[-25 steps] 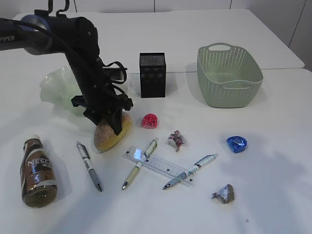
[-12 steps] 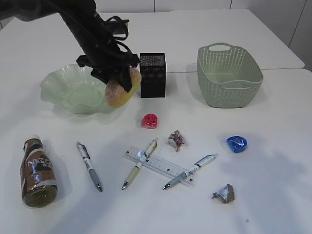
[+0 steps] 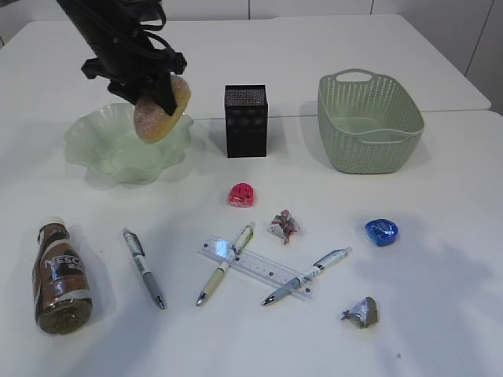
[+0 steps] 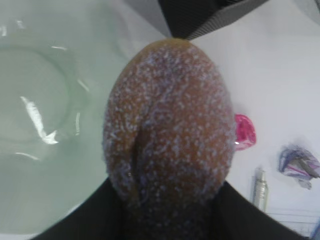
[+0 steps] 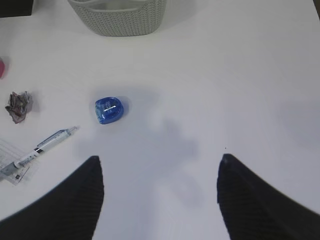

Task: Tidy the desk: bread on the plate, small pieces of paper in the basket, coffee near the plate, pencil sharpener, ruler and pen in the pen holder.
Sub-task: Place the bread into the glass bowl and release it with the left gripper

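Above the right side of the plate [image 3: 118,145], left gripper [image 3: 154,98] is clamped on the bread [image 3: 161,108], roll held clear of the glass, tilted, long axis roughly vertical. Left wrist view: bread [image 4: 170,135] fills the frame between the two dark fingers, plate [image 4: 35,115] below-left, pen holder corner [image 4: 200,17] at top. Plate sits back-left on the desk [image 3: 440,275], pen holder [image 3: 246,121] just right of it, apart; basket [image 3: 369,122] further right, upright. Coffee [image 3: 60,275] lies on its side at front-left, well apart from the plate. Grey pen [image 3: 144,267] right of the coffee. Ruler [image 3: 256,265] lies mid-front, a cream pen [image 3: 226,263] crossing its left end, a blue-grey pen [image 3: 308,276] crossing its right end. Pink sharpener [image 3: 241,194] in front of the pen holder, blue sharpener [image 3: 381,232] to the right. One crumpled paper [image 3: 284,225] near the ruler, another grey paper scrap [image 3: 361,312] front-right. Right gripper [image 5: 160,195] seen only in the right wrist view, jaws wide apart, nothing between them, hovering over bare desk with the blue sharpener [image 5: 109,110] ahead-left, basket [image 5: 120,17] at the top edge.
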{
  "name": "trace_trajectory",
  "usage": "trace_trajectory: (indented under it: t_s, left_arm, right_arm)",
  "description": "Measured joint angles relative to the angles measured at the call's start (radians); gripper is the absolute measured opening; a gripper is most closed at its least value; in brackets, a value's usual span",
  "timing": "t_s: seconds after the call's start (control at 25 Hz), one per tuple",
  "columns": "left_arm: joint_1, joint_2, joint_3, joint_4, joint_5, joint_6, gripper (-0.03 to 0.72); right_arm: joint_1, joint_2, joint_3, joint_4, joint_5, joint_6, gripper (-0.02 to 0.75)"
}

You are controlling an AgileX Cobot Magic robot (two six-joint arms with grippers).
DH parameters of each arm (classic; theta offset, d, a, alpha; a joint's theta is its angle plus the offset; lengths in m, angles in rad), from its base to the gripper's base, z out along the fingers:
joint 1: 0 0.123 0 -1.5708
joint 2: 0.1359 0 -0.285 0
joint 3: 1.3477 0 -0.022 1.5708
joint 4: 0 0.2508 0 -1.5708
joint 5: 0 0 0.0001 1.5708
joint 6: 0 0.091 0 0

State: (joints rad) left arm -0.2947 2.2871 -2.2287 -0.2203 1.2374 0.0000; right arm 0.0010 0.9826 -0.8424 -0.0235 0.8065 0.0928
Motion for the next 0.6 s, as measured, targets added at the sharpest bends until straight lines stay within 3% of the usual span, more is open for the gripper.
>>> trace_trajectory:
  t_s: [0.2,0.6]
  left_arm:
    - [0.074,0.0,0.0,0.022,0.0,-0.019,0.241]
    - [0.127,0.037,-0.002,0.046,-0.088,-0.03,0.245]
  right_arm:
    - [0.0,0.001,0.0,0.0,-0.005,0.0,0.551]
    - [0.0,0.035,0.0,0.0,-0.008,0.0,0.551]
